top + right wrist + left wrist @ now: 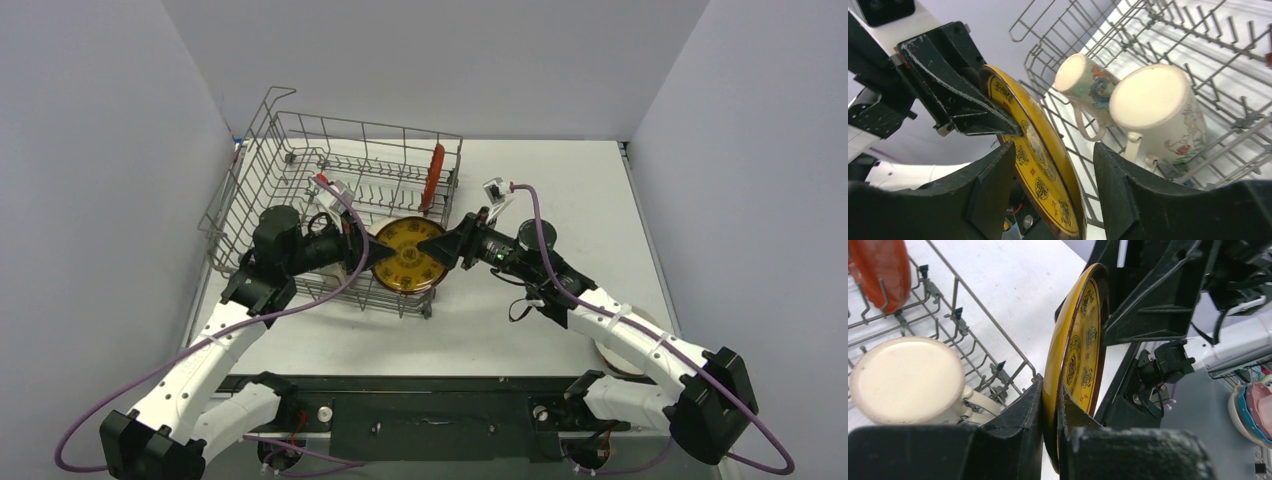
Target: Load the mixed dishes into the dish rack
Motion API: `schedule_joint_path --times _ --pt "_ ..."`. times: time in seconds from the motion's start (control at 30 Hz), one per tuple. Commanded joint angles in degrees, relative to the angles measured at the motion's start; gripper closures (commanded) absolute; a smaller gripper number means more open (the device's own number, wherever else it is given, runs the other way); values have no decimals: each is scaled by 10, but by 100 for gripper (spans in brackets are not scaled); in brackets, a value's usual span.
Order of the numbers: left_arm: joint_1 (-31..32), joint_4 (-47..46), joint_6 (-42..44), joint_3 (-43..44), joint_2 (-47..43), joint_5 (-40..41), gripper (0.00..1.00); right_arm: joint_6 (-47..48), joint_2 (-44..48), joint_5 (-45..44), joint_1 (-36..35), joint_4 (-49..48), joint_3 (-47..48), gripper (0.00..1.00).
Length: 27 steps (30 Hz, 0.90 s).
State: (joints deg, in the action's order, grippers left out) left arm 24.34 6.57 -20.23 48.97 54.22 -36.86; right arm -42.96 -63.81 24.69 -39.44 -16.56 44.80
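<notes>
White table top (570,190): matte, with faint grey scuffs that I see best from my left wrist. It reaches to the far wall.

Plain grey walls on three sides: far wall (430,60), left wall (90,200), right wall (760,180). A dark seam (638,215) runs where the table meets the right one.

Black mounting rail (430,415) lies along the near edge, with two small white round caps on it, one left (324,412), one right (541,412).

Small blue-and-red bit (238,143) at far left, too small for me to tell.

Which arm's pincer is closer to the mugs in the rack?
Left. The left pincer sits beside the mugs; the right pincer faces them from beyond the yellow saucer, outside the rack.
</notes>
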Motion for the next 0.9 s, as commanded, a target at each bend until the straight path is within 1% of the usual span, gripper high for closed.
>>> schedule_joint_path --times 0.0,0.07,0.13,0.17,0.2,0.23,0.27,0.3,0.33,0.37,0.4,0.43,0.47,0.5,0.53,0.57,0.6,0.63,0.67,0.7,0.73,0.77,0.87 --pt "3 -73 -11 2 -14 -57 100 -17 -17 75 -4 -119 -21 46" --pt "3 -78 -12 1 -12 -53 100 -34 -23 93 -6 -146 -24 52" --pt "3 -74 -12 4 -14 -46 100 -40 -30 102 -8 -163 -26 66" --pt "2 -69 -10 7 -15 -34 100 -40 -32 100 -8 -163 -25 81" --pt "2 -58 -6 9 -17 -25 96 -41 -32 89 -9 -154 -21 89" --pt "2 -36 4 14 -17 2 79 -40 -28 80 -9 -148 -19 99" --pt "2 -11 12 17 -17 18 69 -37 -27 56 -11 -131 -14 100" --pt "2 3 26 26 -17 59 49 -35 -19 41 -16 -121 -11 100" --pt "2 31 35 35 -18 109 32 -22 -16 4 -19 -98 -4 100" --pt "2 43 47 38 -20 137 23 -16 -9 -19 -30 -79 3 100" --pt "2 67 50 45 -24 201 11 -2 -5 -80 -36 -36 20 100" --pt "2 77 56 48 -26 232 7 4 0 -120 -50 -12 40 100" --pt "2 96 59 53 -29 296 1 11 1 -198 -57 35 52 100" --pt "2 104 63 56 -30 328 2 12 1 -284 -71 75 75 100" --pt "2 120 64 60 -31 377 3 11 -2 -325 -77 94 86 100" --pt "2 127 64 62 -36 400 3 9 -6 -394 -86 124 107 100" --pt "2 135 62 64 -41 439 3 9 -16 -421 -89 137 117 100" --pt "2 138 61 64 -49 454 3 5 -23 -473 -94 167 141 100" --pt "2 139 60 62 -53 478 4 1 -41 -499 -98 184 153 100" --pt "3 140 59 60 -59 489 4 -11 -50 -544 -100 223 186 100" --pt "3 142 58 58 -61 508 4 -17 -72 -564 -104 244 205 100" --pt "3 143 58 58 -64 514 4 -26 -84 -604 -106 278 239 100" --pt "5 142 61 56 -71 517 4 -28 -139 -671 -121 324 301 100"
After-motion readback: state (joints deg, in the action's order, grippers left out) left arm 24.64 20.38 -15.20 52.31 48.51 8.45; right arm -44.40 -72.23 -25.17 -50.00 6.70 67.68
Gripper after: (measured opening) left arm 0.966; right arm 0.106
